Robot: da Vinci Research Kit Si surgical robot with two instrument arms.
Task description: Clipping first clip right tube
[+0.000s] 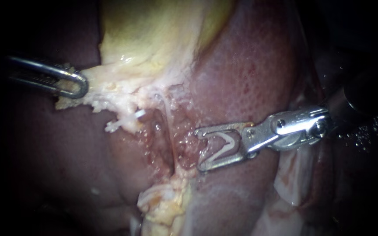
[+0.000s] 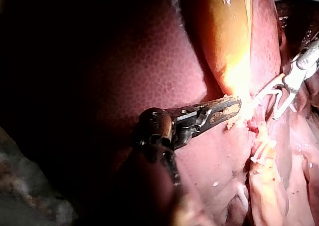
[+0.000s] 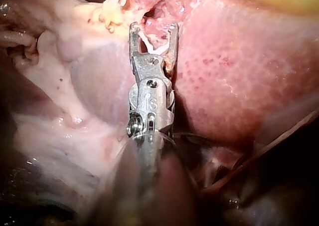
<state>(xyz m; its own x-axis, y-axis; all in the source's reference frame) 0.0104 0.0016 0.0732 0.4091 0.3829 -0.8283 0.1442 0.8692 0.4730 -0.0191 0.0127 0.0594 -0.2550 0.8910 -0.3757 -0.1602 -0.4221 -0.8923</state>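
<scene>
While my left tool (image 1: 78, 85) comes in from 9 o'clock, its jaws sit pinched together on the pale fringe (image 1: 110, 89) hanging off the bottom of the gallbladder (image 1: 154, 35), so that one's got a narrow hold on tissue up around 10 o'clock. The left wrist view backs that up: bits of that whitish stuff are stuck right at the tips.

My right tool (image 1: 198, 149) reaches in from 3 o'clock and ends up just right of centre, lying over the liver (image 1: 250, 65). Jaws are spread wide, with a white V-shaped clip (image 1: 222, 146) seated between them. One leg sits against each jaw, and the open mouth points toward 9 o'clock.

As for the tube (image 1: 168, 118), it's a thin pale strand running from about 12 down to 6 through the raw pocket at centre. It's just beside the jaw tips on their 9 o'clock side, and honestly I can't tell if it's inside the clip's mouth yet.
</scene>
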